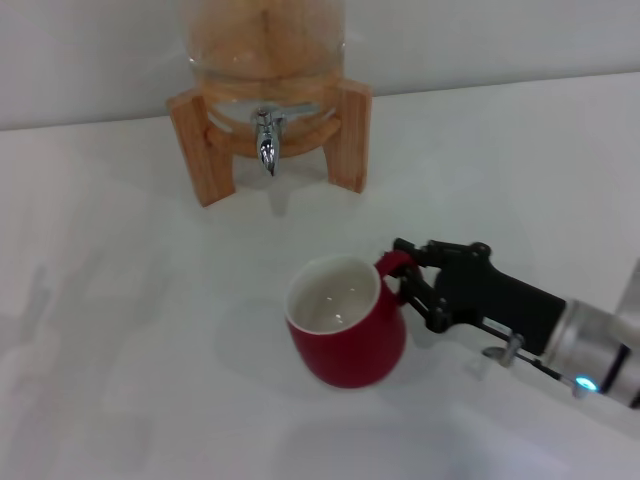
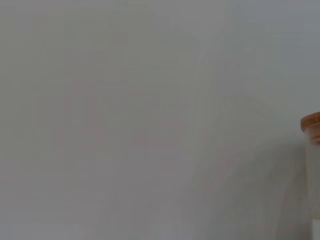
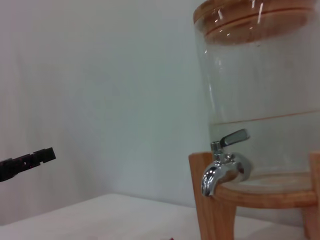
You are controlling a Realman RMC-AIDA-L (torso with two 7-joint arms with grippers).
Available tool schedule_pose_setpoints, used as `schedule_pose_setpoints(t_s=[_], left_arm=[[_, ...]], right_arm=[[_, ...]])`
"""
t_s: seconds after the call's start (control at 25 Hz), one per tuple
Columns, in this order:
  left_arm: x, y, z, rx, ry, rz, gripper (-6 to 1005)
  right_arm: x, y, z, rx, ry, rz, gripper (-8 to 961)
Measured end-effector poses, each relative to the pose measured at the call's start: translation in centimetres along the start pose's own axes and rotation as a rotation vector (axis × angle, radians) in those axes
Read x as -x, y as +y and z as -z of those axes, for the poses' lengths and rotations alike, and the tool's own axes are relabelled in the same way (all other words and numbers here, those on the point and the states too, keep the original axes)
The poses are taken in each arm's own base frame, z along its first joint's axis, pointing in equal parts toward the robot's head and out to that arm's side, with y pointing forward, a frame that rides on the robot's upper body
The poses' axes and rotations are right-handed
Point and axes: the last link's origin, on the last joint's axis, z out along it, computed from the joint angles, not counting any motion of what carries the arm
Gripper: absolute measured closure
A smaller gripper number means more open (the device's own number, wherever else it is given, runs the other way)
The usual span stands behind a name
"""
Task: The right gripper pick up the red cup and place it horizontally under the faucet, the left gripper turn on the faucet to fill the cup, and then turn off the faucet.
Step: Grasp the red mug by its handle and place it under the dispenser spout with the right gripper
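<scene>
On the white counter [image 1: 120,330], at its far edge against the pale wall, stands the drink dispenser [image 1: 268,60]: a clear glass jar with a wooden lid, seated in a wooden frame [image 1: 200,150] whose legs rest on the counter. In the right wrist view the jar's glass body [image 3: 260,100] and its frame fill one side, with a dark bar-like part [image 3: 27,161] showing at the opposite edge. The right arm's grey-white cylinder [image 1: 600,355] reaches in low from the near right of the head view, ending in the black right gripper [image 1: 407,285], whose fingers are closed on the small loop handle of the red cup [image 1: 350,340]. The cup is held slightly tilted just above the counter in front of the dispenser and a little to its right, well apart from it, its white inside facing up, handle turned toward the gripper. The faucet [image 1: 266,140], a shiny chrome spigot, juts from the jar's base between the frame's legs, its lever handle [image 3: 235,137] on top. The left gripper appears only at the left edge of the right wrist view; its wrist camera shows only blank wall and a sliver of the wooden lid [image 2: 312,125]
</scene>
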Motion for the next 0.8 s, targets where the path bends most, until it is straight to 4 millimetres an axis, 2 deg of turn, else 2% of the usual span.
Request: schedule_pose_setpoints(t_s=[0.16, 0.44, 0.8], left_arm=[[0.1, 0.2, 0.1, 0.009, -0.005, 0.003, 228], [0.2, 0.3, 0.2, 0.017, -0.012, 0.006, 228], [0.2, 0.4, 0.0, 0.024, -0.013, 0.005, 228]], right_arm=[[0.5, 0.0, -1.9, 0.018, 0.017, 0.011, 797], [1.0, -0.8, -4.1, 0.014, 0.055, 0.011, 797], [1.9, -1.9, -5.8, -0.021, 0.063, 0.025, 796]])
